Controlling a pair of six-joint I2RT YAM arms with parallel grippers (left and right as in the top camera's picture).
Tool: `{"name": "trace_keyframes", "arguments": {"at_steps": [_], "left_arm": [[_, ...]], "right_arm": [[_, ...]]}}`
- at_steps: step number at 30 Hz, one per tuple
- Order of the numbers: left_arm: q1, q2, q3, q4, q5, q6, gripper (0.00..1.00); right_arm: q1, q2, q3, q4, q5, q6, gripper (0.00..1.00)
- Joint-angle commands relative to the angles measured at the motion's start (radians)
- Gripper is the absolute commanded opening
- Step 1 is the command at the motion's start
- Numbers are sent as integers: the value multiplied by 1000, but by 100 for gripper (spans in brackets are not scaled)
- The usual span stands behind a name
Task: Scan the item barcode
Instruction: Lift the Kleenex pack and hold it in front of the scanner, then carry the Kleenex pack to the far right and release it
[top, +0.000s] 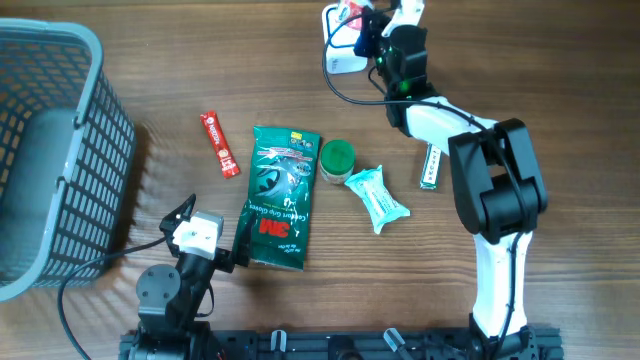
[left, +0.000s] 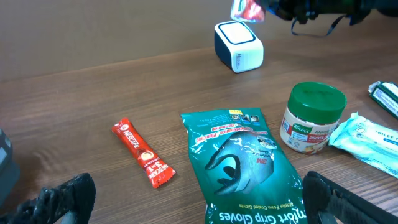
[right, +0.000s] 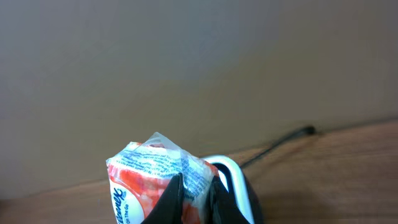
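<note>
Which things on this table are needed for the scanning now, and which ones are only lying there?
In use:
- red-and-white packet, held in the right gripper
- scanner, close to the packet

Only lying there:
- red sachet
- gloves pack
- green-lidded jar
- wipes pack
- small green packet
- basket

The table carries one of each kind: one grey basket, one red sachet, one green glove packet, one green-lidded jar, one pale teal tissue pack, one small green-and-white stick pack and one white scanner. A single red-and-white pouch makes eight things in all. There are two tools, the left tool and the right tool.
</note>
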Motion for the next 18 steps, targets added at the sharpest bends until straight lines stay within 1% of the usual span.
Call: {"name": "trace_keyframes", "arguments": {"at_steps": [1, 3, 5, 7, 9, 13, 14, 17, 18], "left_arm": [[-3, -2, -5, 1, 15, 16, 100], [-3, -2, -5, 1, 15, 16, 100], [-3, -2, -5, 1, 15, 16, 100], [-3, -2, -5, 1, 15, 16, 100], [-3, -2, -5, 1, 15, 16, 100], [-3, -2, -5, 1, 15, 16, 100], [-3, -2, -5, 1, 15, 16, 100], [-3, -2, -5, 1, 15, 16, 100], [-3, -2, -5, 1, 15, 16, 100]], "right_arm": [[-4, 18, 22, 20, 29, -24, 4], [-8, -3, 22, 21, 29, -30, 4], [-17, -58, 22, -33, 29, -32, 5], [-47, -153, 22, -161, 58, -33, 4], [-79, -220, 22, -275, 140, -32, 4], [-206, -357, 21, -572, 339, -34, 4], [-264, -378, 21, -654, 396, -34, 4], [-404, -377, 19, -800, 520, -36, 4], [-465, -371, 16, -841, 526, -35, 4]]}}
